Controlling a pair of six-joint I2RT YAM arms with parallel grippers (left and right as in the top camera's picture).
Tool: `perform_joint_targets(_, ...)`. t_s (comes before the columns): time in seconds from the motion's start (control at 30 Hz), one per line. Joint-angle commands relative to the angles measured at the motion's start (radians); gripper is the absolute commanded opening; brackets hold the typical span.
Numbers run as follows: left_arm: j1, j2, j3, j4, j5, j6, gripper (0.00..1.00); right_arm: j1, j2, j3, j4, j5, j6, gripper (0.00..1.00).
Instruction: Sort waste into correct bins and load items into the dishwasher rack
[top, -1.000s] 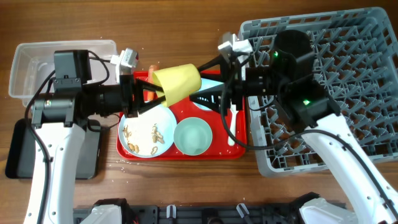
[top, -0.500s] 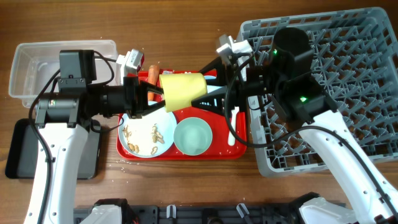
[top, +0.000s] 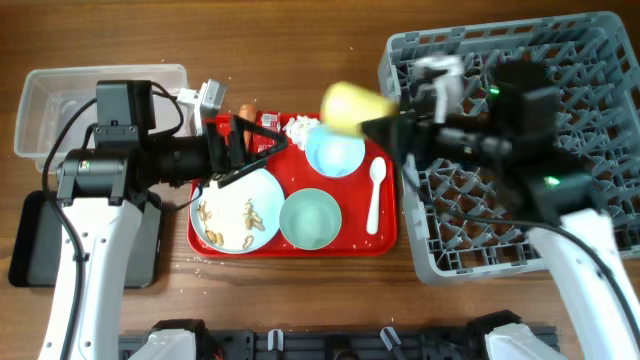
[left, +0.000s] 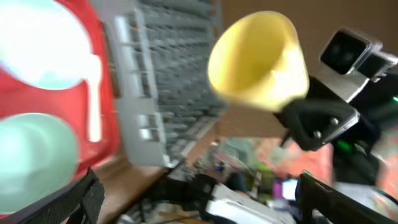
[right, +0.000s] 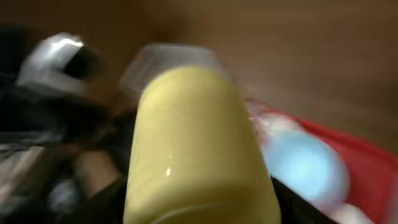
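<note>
The small yellow cup (top: 352, 105) hangs in the air between the red tray and the dishwasher rack (top: 560, 80), with my right gripper (top: 378, 120) shut on it. The right wrist view is filled by the cup (right: 196, 155), a dark finger on each side. My left gripper (top: 262, 150) stands open over the tray's back left, nothing between its fingers; its view shows the cup (left: 258, 59) well ahead. On the tray lie the pale blue bowl (top: 334, 152), pale green bowl (top: 311, 219), plate with crumbs (top: 237, 210), white spoon (top: 375, 195), carrot (top: 246, 112), wrapper (top: 268, 122) and tissue (top: 300, 128).
The red serving tray (top: 290, 247) lies at the table's middle. A clear tub (top: 60, 100) stands at the back left, and a black tray (top: 30, 240) lies in front of it, partly under my left arm. The grey rack takes up the right side.
My left gripper has opened and let go of the yellow cup. My right gripper has closed on the cup and carried it right, toward the rack.
</note>
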Motion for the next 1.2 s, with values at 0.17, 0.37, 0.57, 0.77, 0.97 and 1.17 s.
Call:
perform_joint_targets(0.17,-0.002,-0.009,0.001,-0.016,-0.192,0.013,1.0,-0.014,0.111,0.004,-0.345,0.777,0.204,0.53)
perform_joint_targets(0.37,-0.002,-0.009,0.001,-0.03,-0.203,0.013,1.0,-0.014,0.324,0.01,-0.41,0.614,0.21,0.89)
perform_joint_targets(0.57,0.023,-0.017,0.011,-0.029,-0.38,0.012,1.0,0.19,0.238,0.127,-0.145,0.391,0.033,0.68)
perform_joint_targets(0.77,0.295,-0.219,0.069,-0.163,-0.876,-0.101,1.0,0.278,0.688,0.128,-0.081,0.612,0.214,0.47)
perform_joint_targets(0.97,0.306,-0.247,0.069,-0.242,-0.936,-0.1,1.0,0.27,0.775,0.135,-0.079,0.643,0.262,0.04)
perform_joint_targets(1.17,0.306,-0.224,0.069,-0.241,-0.936,-0.1,1.0,0.265,0.366,0.145,-0.138,1.043,0.231,0.04)
